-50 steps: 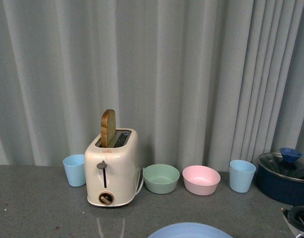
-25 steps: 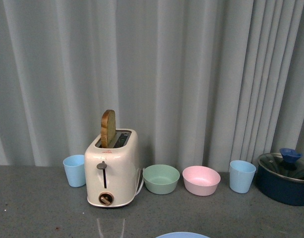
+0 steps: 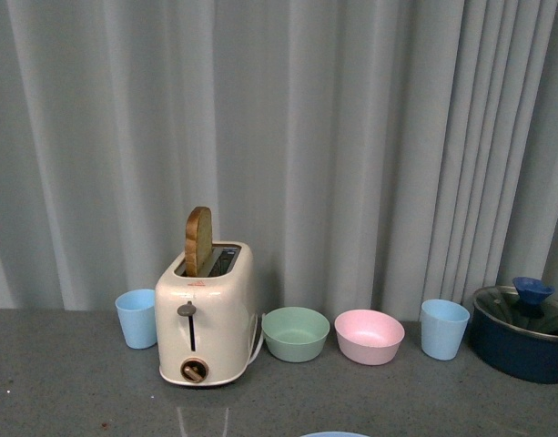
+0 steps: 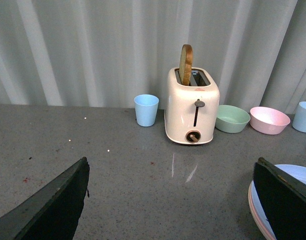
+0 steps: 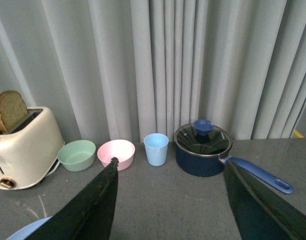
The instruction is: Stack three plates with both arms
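- Left wrist view: light blue plate point(image 4: 298, 176) atop pink plate point(image 4: 257, 212), lower right — beside the left claw point(image 4: 170, 200), spread, empty.
- Right claw point(image 5: 170, 200) — spread too; blue rim lower left.

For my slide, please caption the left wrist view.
Open left gripper above the grey counter, facing toaster; stacked plates beside it.

1. A staged kitchen set, not a lived-in home.
2. Kitchen signs: a toaster point(image 3: 207, 315) holding toast point(image 3: 198, 241), bowls point(image 3: 296, 333), cups point(image 3: 443, 329), and a lidded pot point(image 3: 522, 328) lined up on a grey speckled tabletop point(image 4: 123, 170).
3. Staging sign: a plain grey curtain point(image 3: 306, 137) covers the whole background.
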{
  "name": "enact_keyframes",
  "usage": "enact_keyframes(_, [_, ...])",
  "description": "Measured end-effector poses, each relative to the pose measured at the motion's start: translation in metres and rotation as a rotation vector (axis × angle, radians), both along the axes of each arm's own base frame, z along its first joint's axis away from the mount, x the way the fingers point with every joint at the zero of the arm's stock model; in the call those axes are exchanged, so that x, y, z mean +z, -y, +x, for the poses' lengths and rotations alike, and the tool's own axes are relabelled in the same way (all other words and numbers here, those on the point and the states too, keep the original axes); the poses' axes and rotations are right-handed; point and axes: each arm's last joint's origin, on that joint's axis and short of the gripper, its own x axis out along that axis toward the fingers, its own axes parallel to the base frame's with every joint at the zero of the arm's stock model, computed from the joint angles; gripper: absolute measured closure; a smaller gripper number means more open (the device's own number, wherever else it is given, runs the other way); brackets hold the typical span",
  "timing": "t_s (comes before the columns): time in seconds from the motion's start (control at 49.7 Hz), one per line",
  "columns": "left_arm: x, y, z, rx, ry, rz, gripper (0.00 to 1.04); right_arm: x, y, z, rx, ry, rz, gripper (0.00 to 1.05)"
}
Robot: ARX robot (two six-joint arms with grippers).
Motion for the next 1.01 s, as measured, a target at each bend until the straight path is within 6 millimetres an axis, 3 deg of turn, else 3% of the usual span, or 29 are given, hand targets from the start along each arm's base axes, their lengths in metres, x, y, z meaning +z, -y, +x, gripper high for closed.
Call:
enact_keyframes(0.201, [0.0,0.0,0.0,0.0,0.0,0.0,0.07,-0.031,-0.009,-0.009,0.002,-0.028,-0.027,0.73])
enact_keyframes(0.362, [0.0,0.0,0.0,0.0,0.0,0.0,0.07,-0.045,-0.017,-0.017,-0.018,-0.015,-0.039,1.02])
enact_keyframes(0.503, [0.0,0.0,0.0,0.0,0.0,0.0,0.07,-0.055,-0.024,-0.022,0.012,-0.012,-0.039,1.02])
enact_keyframes(1.006, [0.0,0.0,0.0,0.0,0.0,0.0,0.07,-0.076,-0.024,-0.035,0.005,-0.011,-0.039,1.02])
